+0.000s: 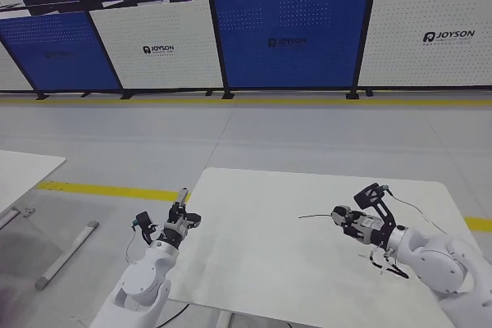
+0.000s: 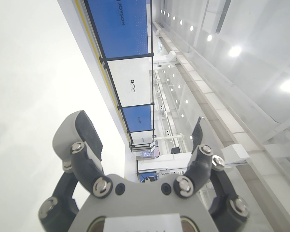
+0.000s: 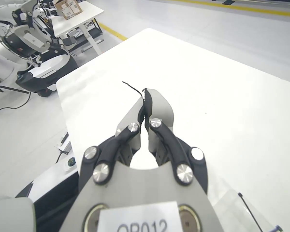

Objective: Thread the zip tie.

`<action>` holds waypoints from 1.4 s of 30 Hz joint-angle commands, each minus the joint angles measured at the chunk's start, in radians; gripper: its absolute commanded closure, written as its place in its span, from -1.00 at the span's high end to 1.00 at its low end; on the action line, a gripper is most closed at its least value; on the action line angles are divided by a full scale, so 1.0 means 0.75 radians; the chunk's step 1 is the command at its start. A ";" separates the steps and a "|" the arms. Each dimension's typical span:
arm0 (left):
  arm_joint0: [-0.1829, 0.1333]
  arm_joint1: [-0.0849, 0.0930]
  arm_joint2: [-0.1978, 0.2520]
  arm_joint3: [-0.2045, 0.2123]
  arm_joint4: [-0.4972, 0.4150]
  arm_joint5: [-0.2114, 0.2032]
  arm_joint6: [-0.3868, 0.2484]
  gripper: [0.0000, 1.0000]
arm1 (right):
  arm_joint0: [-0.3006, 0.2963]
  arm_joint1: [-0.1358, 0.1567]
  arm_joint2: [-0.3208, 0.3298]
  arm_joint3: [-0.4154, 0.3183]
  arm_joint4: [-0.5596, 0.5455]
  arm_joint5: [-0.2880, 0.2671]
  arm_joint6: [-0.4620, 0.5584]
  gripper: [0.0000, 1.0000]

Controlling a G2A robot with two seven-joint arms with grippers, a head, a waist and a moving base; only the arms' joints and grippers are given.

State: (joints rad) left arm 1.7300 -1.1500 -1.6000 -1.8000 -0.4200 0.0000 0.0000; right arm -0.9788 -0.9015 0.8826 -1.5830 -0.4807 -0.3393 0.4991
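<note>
Black ribbed pads meet at the tip of the right end effector (image 3: 143, 97), which is pressed together on a thin black zip tie (image 3: 131, 88). The tie is pinched near one end. A short stub sticks up past the fingertips, and the long free part runs out from them with a slight bend. From above, that free part (image 1: 316, 216) reaches from the right end effector toward the middle of the white table (image 1: 312, 271), over the table's right part. Whether the tie touches the surface cannot be told.

Well apart from it, at the table's left edge, is the left end effector (image 2: 142, 126). Its two fingers are spread wide with nothing between them, and it points level, away from the robot.

Under the right wrist, another thin black strip with a small head (image 3: 250, 208) lies on what looks like clear film. Beyond the table lies grey floor with a yellow line (image 1: 107, 190). A second white table (image 3: 87, 10) carries a cardboard box (image 3: 67, 7), and blue and white pegboard panels (image 1: 287, 41) close off the back.
</note>
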 commanded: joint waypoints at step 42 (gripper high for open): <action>0.000 0.000 0.000 0.000 0.000 0.000 0.000 1.00 | 0.068 0.048 -0.331 -0.178 -0.963 0.022 -0.447 -1.00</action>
State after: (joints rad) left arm 1.7300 -1.1500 -1.6000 -1.8000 -0.4200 0.0000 0.0000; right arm -0.9225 -0.8652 0.6304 -1.7178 -1.1805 -0.3296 0.1720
